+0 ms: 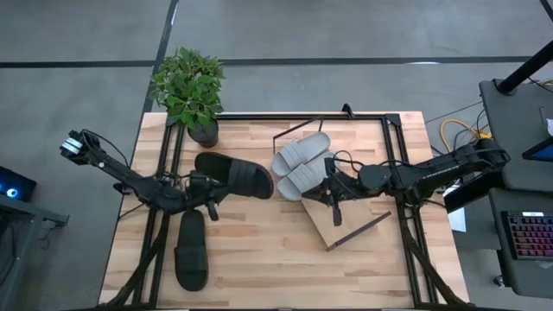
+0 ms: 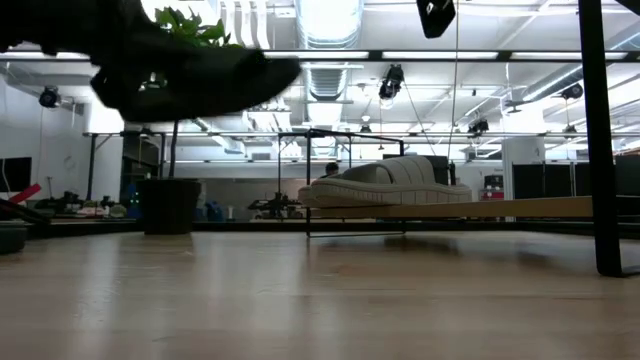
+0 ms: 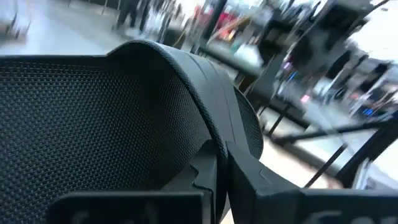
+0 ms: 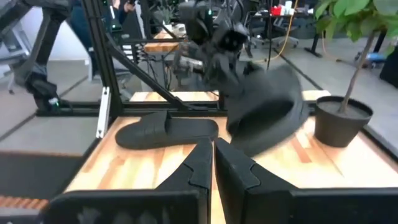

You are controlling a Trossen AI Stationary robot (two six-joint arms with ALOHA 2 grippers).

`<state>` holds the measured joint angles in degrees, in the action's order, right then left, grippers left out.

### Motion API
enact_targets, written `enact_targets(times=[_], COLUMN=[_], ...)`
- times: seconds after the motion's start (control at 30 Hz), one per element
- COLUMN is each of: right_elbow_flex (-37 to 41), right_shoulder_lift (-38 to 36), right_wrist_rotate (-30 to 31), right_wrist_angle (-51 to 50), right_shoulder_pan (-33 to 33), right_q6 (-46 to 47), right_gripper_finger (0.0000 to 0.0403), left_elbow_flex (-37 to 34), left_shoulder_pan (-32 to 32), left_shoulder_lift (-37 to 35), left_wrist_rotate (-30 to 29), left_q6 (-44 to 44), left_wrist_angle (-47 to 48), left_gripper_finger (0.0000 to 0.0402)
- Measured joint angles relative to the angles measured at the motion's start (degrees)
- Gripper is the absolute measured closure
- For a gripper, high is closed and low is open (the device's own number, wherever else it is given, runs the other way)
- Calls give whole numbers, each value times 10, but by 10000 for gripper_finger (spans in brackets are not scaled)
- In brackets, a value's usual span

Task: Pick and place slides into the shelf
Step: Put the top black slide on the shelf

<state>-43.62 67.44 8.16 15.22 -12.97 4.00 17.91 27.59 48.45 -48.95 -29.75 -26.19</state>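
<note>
Two light grey slides [image 1: 302,164] lie side by side on the slanted shelf [image 1: 346,220] just right of the table's middle. Left gripper [image 1: 210,183], clamped on one black slide [image 1: 235,174], holds it lifted above the tabletop [image 1: 259,250]; its mate [image 1: 191,250] lies near-left. Right gripper [image 1: 333,197] hangs closed, empty, over the shelf.

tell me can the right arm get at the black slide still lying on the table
Probably not easily. That black slide lies at the table's left front, on the left arm's side, while the right claw sits shut over the shelf, far across.
</note>
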Motion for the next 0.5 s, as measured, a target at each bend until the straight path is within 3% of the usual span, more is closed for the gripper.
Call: enact_targets(times=[0.2,0.4,0.5], right_elbow_flex=[0,0,0], right_shoulder_lift=[1,1,1], right_wrist_rotate=[0,-1,49], right_wrist_angle=[0,0,6], right_shoulder_pan=[0,0,0], right_q6=[0,-2,9], right_gripper_finger=[377,313,277], left_elbow_flex=[0,0,1], left_shoulder_pan=[1,1,1], left_shoulder_lift=[21,79,113], left_wrist_rotate=[3,4,5], left_q6=[159,288,352], left_wrist_angle=[-130,-278,-363], left_gripper_finger=[401,401,401])
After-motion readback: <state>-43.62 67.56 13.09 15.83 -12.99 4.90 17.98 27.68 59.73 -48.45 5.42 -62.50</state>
